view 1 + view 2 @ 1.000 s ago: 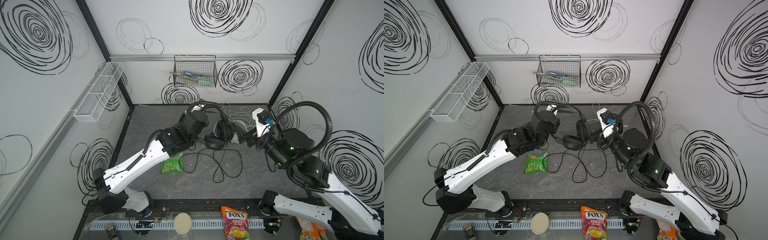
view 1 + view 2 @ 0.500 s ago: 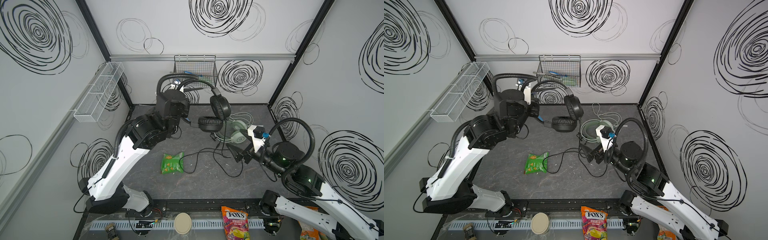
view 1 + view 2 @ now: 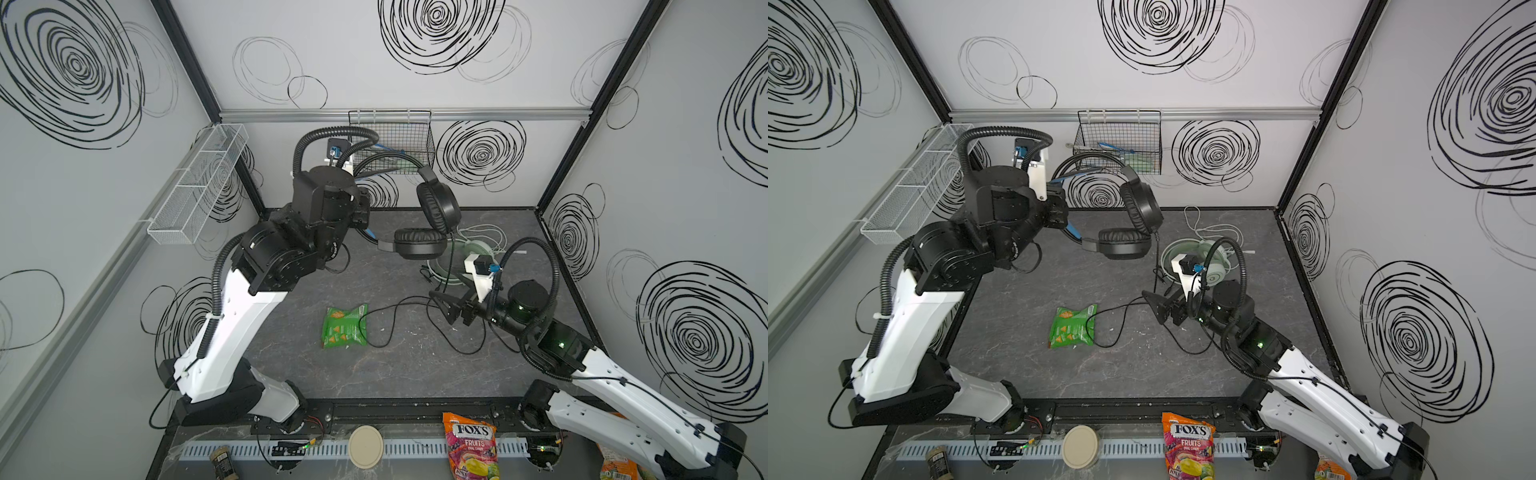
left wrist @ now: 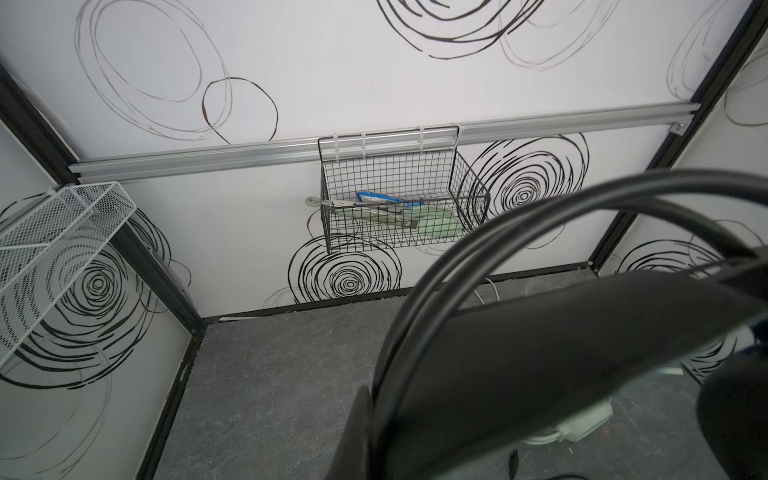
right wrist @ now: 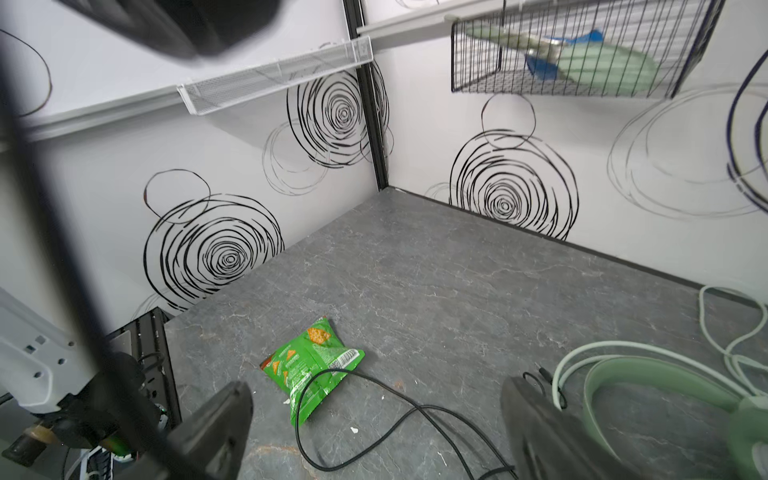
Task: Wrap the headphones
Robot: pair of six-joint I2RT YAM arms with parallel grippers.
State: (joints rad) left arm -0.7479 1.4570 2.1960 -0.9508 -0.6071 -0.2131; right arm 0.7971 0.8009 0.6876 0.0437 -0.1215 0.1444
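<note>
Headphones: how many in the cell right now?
2. Black headphones hang above the table, held by the left gripper. Mint green headphones lie on the table at back right, partly hidden by the right arm. No others visible.

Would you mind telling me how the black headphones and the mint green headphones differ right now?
The black headphones are held up off the table by the shut left gripper at their headband; the mint green headphones lie on it. The black headphones' black cable hangs down and trails across the table; the mint green headphones' whitish cable lies in loose loops beside them. Both are corded over-ear sets, neither cable wrapped.
</note>
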